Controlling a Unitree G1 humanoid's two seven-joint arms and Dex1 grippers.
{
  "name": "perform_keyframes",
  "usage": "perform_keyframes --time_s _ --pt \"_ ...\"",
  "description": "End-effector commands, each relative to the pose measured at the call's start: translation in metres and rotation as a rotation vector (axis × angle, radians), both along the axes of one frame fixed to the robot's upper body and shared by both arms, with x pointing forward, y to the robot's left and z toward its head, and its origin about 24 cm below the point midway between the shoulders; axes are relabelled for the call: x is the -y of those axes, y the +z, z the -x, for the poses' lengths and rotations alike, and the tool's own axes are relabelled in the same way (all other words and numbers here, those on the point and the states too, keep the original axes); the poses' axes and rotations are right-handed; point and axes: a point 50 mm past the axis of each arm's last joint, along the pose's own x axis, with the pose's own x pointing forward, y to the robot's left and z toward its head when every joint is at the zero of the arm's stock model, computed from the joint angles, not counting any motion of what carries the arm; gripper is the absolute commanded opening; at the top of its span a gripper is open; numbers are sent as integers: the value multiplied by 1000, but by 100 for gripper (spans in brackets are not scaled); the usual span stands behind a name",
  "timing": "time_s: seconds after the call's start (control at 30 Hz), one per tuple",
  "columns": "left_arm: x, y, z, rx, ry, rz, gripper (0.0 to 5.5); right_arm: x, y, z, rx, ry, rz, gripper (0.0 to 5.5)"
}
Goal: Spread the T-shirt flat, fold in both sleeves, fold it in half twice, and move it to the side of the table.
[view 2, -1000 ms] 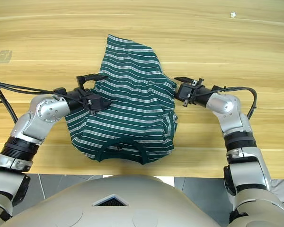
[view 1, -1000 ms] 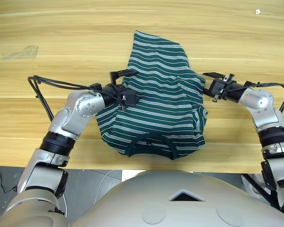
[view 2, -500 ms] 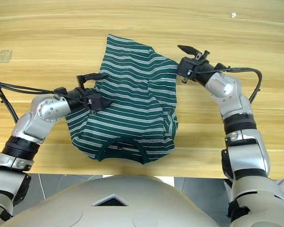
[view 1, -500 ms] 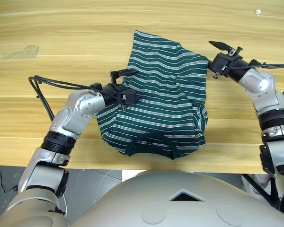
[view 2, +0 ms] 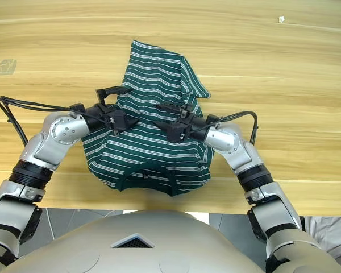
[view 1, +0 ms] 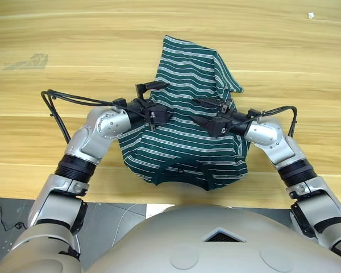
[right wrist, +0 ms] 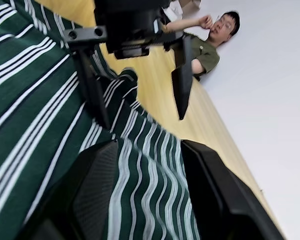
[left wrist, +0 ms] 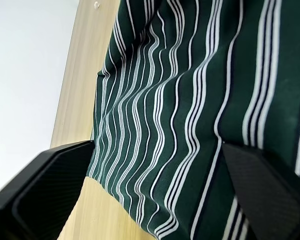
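A dark green T-shirt with white stripes lies bunched on the wooden table, collar toward the front edge. A flap at its far right is folded inward. My left gripper is open at the shirt's left side, with striped cloth spanning the gap between its fingers. My right gripper is open low over the shirt's middle, pointing toward the left one. In the right wrist view the cloth passes under its fingers, and the left gripper faces it close by.
The shirt lies close to the table's front edge. A small white scrap lies at the far right, and a faint grey mark at the far left. Bare wood stretches on both sides and beyond the shirt.
My right arm swung from the shirt's far right edge inward to above its middle. The shirt's right side now lies folded in. The left gripper stayed where it was.
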Motion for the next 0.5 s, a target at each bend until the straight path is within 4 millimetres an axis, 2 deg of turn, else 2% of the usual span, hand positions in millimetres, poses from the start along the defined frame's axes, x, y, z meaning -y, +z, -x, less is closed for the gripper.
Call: perform_keyframes --time_s 0.03,0.13,0.27,0.4,0.5 --pt "-4 -16 6 -64 6 -61 476 11 18 -12 28 -84 -73 235" --pt "-6 -15 6 -56 18 -56 476 33 38 -25 58 -166 -106 235" --pt "-8 -11 4 -41 27 -54 476 59 44 -24 9 -228 -100 235" --pt "-11 -9 4 -34 37 -53 476 85 44 -32 -69 -259 12 235" --pt "-9 -7 1 -26 35 -51 476 91 27 -37 -205 -259 82 235"
